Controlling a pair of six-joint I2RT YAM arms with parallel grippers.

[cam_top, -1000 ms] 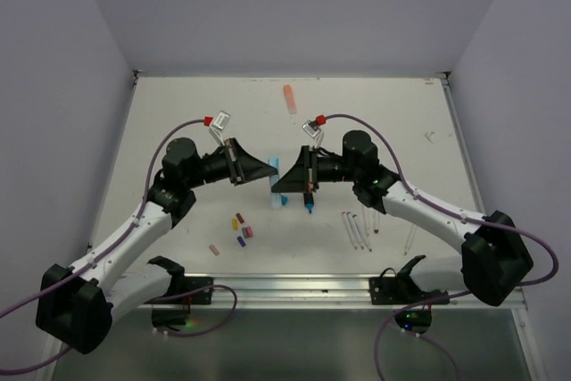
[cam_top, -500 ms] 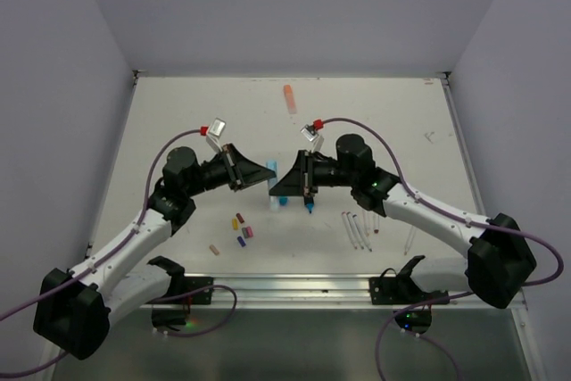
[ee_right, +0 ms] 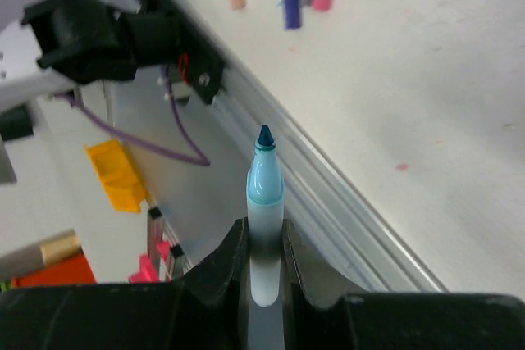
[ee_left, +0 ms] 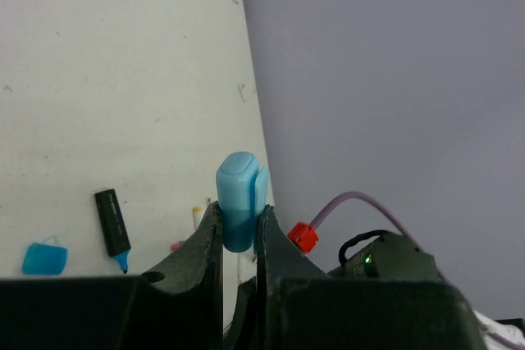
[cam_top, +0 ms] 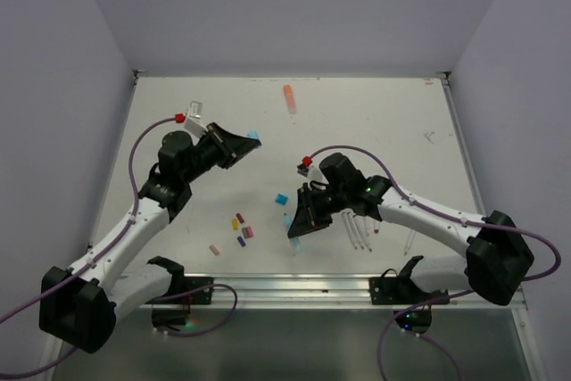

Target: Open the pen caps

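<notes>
As the two halves of one marker sit in separate pincers, step: the pull-apart of this marker looks done, set-down is what's left.
left gripper (ee_left: 239, 220): clamped on the blue marker cap (ee_left: 240, 190). Cap pokes out past the fingertips and is held up over the table, a little left of centre.
right gripper (ee_right: 264, 239): clamped on the pale blue marker body (ee_right: 265, 190). Teal tip is bare and points away from the near rail (ee_right: 344, 211).
other task things: a second blue cap (cam_top: 281, 199) lies loose mid-table between the arms. The small caps (cam_top: 241, 231) lie clustered nearer the front, all off their pens.
rest: the black marker (ee_left: 112, 220) lies flat with its blue tip showing, near that loose cap. The white pen barrels (cam_top: 357, 231) are just beside the right arm. The salmon marker (cam_top: 289, 97) is well apart at the back.
next move: probably lower each arm and let go, cap on a bare spot, body laid flat so it won't roll into the cluster. Then likely go for the salmon marker, which calls for a two-arm grip, one at each end.
hidden: the black marker can't be found from above, likely under the right arm. The salmon marker is too small to tell if it's capped. The pen barrels are partly covered by the right arm.
</notes>
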